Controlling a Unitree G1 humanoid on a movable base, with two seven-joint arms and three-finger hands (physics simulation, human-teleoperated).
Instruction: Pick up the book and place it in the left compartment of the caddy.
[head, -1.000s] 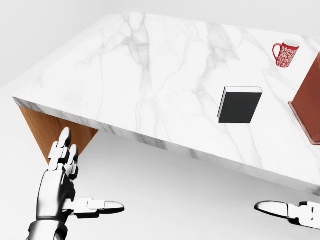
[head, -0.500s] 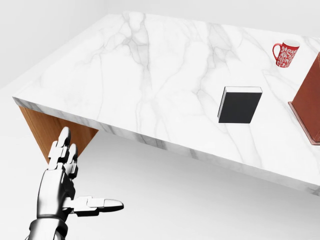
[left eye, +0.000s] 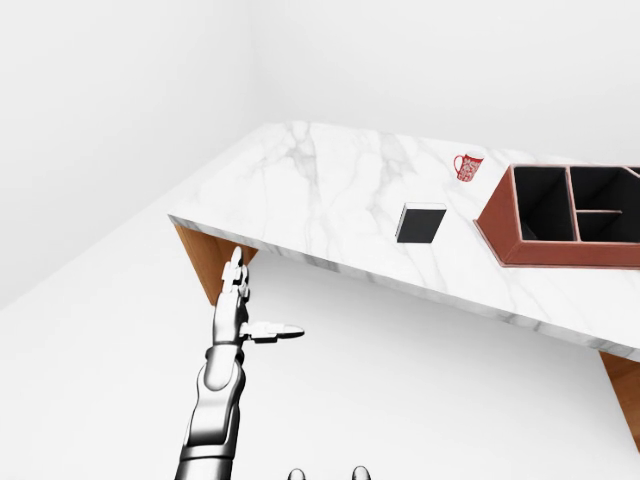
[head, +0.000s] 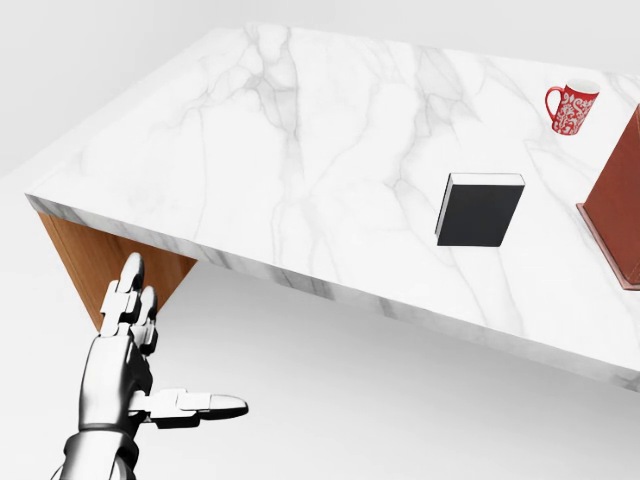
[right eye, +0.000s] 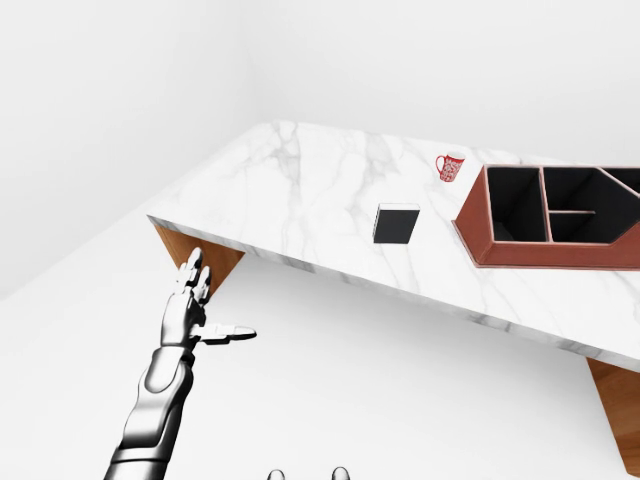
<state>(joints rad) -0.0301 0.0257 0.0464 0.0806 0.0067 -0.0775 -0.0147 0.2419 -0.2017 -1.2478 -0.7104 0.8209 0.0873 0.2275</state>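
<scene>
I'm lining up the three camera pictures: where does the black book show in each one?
Left-eye view: book right of centre, upper half, standing upright on the marble table.
Head view: book right of centre, larger.
Right-eye view: book just right of centre.
Shared landmark: the red mug, up and right of the book in every view.

— Where do the eye views look from?
— High above, facing down across the tabletop (left eye: 330, 190), caddy (left eye: 500, 235) included.
— And the head view?
— Nearer, tilted lower; all three share the book (head: 480, 210) and mug (head: 570, 107).
</scene>
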